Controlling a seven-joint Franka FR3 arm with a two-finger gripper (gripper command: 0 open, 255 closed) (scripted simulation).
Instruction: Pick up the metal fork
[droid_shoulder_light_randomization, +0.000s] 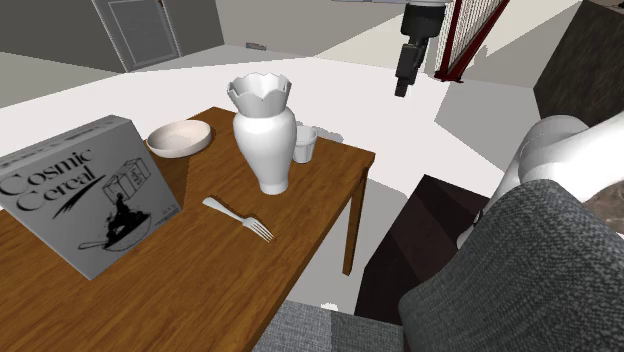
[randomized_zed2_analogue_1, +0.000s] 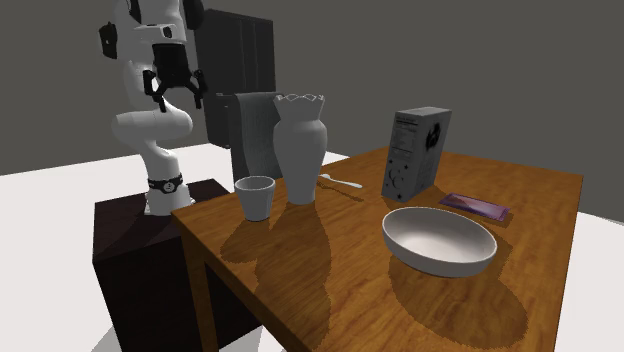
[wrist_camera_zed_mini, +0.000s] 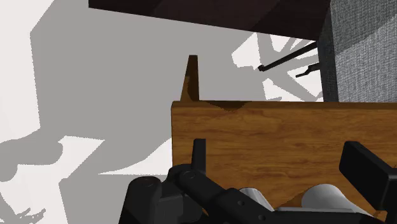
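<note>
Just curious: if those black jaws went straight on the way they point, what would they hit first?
The open jaws would probably meet the wooden table near its edge, not the fork; depth unclear.

Open table (droid_shoulder_light_randomization: 205, 285) lies below and right of the fork (droid_shoulder_light_randomization: 238, 217) in the shoulder view. The tall vase (droid_shoulder_light_randomization: 264, 135) crowds just above it, and the cereal box (droid_shoulder_light_randomization: 85, 195) walls the left.

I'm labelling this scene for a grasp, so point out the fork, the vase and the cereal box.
fork (droid_shoulder_light_randomization: 238, 217), shoulder view, on the middle of its shaft.
vase (droid_shoulder_light_randomization: 266, 140), shoulder view, on the widest part of its body.
cereal box (droid_shoulder_light_randomization: 85, 195), shoulder view, on its printed front face.
</note>
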